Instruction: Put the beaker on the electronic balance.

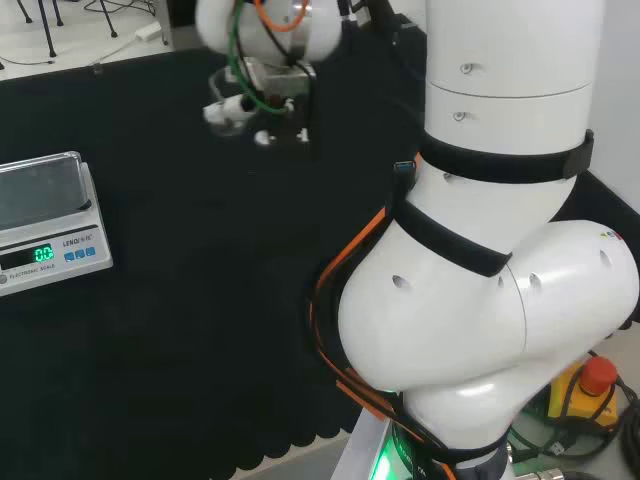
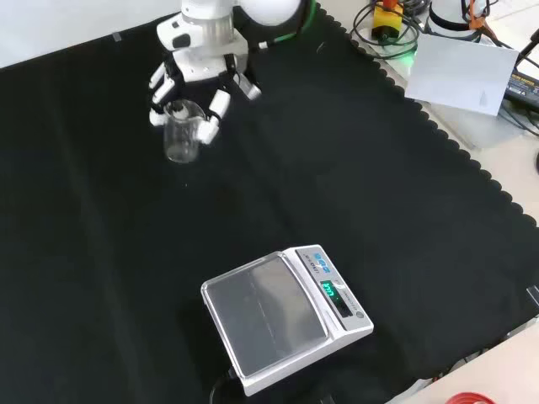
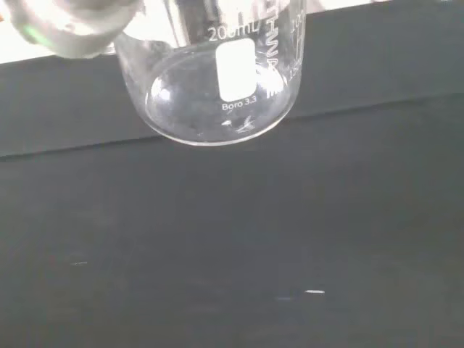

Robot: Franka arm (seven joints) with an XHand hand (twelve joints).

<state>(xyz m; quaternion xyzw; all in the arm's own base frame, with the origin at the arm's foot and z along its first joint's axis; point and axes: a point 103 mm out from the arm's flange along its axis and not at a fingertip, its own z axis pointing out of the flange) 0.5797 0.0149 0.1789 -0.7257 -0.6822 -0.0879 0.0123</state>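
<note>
The beaker [image 2: 182,135], clear glass and seemingly empty, is gripped near its rim by the curled fingers of the hand [image 2: 195,74] at the top of the front view; its base is seen above the black worktop [image 2: 379,202] in the wrist view; the electronic balance [image 2: 282,316] stands well apart, its pan bare.

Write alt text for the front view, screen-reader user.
A black and white robot hand at the top of the view has its fingers curled round the rim of a clear glass beaker above black cloth. An electronic balance, its pan bare, sits well below, near the bottom edge.
</note>
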